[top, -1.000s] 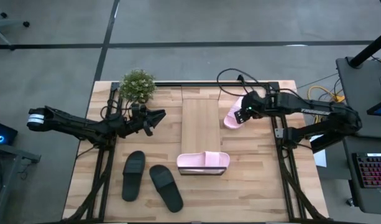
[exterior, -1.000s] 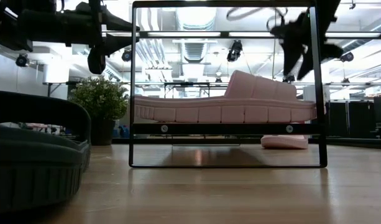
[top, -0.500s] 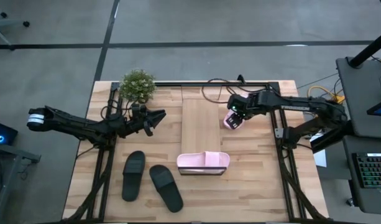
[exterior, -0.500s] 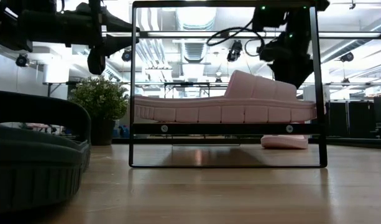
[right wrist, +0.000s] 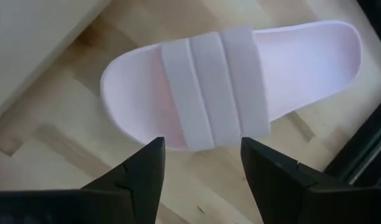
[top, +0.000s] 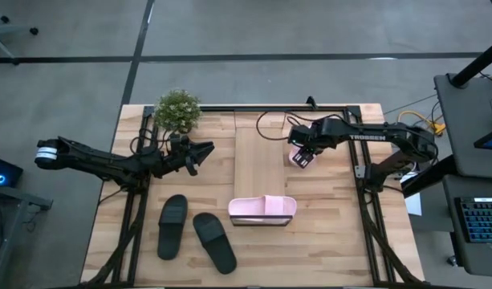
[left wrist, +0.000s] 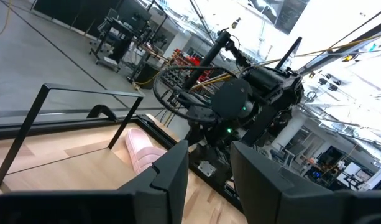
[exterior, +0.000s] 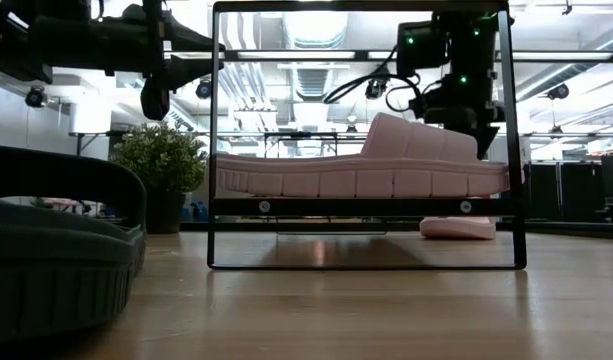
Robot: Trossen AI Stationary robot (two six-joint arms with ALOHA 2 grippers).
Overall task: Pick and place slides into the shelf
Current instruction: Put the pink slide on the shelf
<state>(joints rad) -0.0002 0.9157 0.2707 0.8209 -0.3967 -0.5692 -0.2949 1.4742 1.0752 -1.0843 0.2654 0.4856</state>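
High view: the right gripper (top: 302,154) hangs over a pink slide (top: 298,155) on the desk (top: 334,233) beside the shelf (top: 258,156), likely lined up to grasp it. Another pink slide (top: 262,209) already sits on the shelf's near end; two black slides (top: 194,234) lie far off. The left gripper (top: 204,149) waits.

Right wrist view: the fingers (right wrist: 137,173) are about half open, holding nothing, with the pink slide's strap (right wrist: 215,87) between and beyond them.

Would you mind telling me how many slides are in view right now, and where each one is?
4. One pink slide sits on the shelf; the other pink slide lies on the table below the open right claw. Two black slides lie on the table's front left.
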